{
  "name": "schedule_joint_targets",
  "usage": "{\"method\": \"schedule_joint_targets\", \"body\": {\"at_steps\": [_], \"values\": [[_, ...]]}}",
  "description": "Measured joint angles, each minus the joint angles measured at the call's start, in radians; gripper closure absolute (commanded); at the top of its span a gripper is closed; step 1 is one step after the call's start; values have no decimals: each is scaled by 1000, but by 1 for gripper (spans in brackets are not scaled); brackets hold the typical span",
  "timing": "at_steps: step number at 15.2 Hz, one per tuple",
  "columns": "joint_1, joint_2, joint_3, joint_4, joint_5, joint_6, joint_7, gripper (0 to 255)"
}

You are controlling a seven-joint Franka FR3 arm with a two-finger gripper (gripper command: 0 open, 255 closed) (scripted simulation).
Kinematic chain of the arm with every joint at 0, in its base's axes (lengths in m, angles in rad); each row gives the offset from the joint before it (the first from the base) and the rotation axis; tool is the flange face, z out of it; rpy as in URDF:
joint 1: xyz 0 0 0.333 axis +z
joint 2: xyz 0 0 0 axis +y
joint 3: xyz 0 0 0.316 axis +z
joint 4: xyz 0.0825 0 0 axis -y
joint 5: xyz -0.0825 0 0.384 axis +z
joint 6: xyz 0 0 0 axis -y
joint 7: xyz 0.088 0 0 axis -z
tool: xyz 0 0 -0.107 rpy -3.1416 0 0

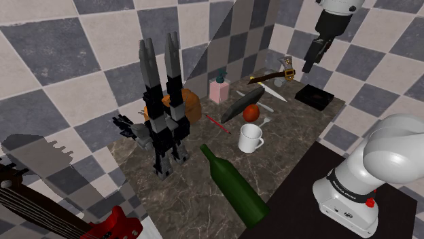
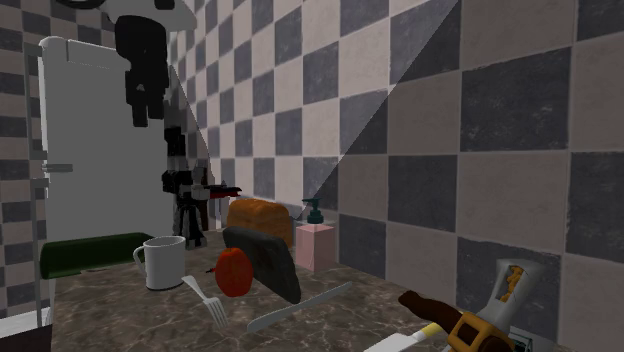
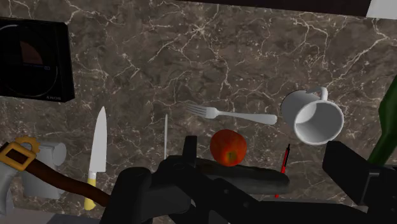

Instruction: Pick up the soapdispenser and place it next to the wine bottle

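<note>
High at the shoulder view's upper right, the end effector [image 1: 311,62] is hanging well above the marble bench [image 1: 190,197], over its far end near a black box [image 1: 314,96]. The pink soap dispenser [image 1: 219,89] is standing upright against the checkered wall, near an orange loaf [image 1: 190,105] and well apart from the end effector. The green wine bottle [image 1: 234,187] is lying on its side at the near end of the bench, its neck end close to a white mug [image 1: 250,138]. A red fruit [image 1: 252,112] is sitting between the mug and the dispenser, touching a dark oblong object [image 1: 241,103]. A tall dark robot figure [image 1: 162,122] is standing toward this view's left.

Across the second exterior view, the end effector is hovering at the upper left. The soap dispenser is standing by the wall just to the right of the loaf, with the dark oblong object in front of it. The wine bottle is lying at the left, behind the mug. A fork [image 2: 205,300] is resting beside the fruit.

Under the hand in the wrist view, the two black fingers are standing apart and gripping nothing. The fruit, the fork, the mug and a knife [image 3: 97,153] are lying on the bench below them.
</note>
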Motion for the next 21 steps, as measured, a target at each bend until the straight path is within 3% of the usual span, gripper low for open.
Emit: {"method": "schedule_joint_targets", "body": {"at_steps": [4,11,21], "values": [[2,72,-6,10,4,59,4,0],[18,337,-7,114,35,212,29,0],[31,737,-18,378,86,339,31,0]]}}
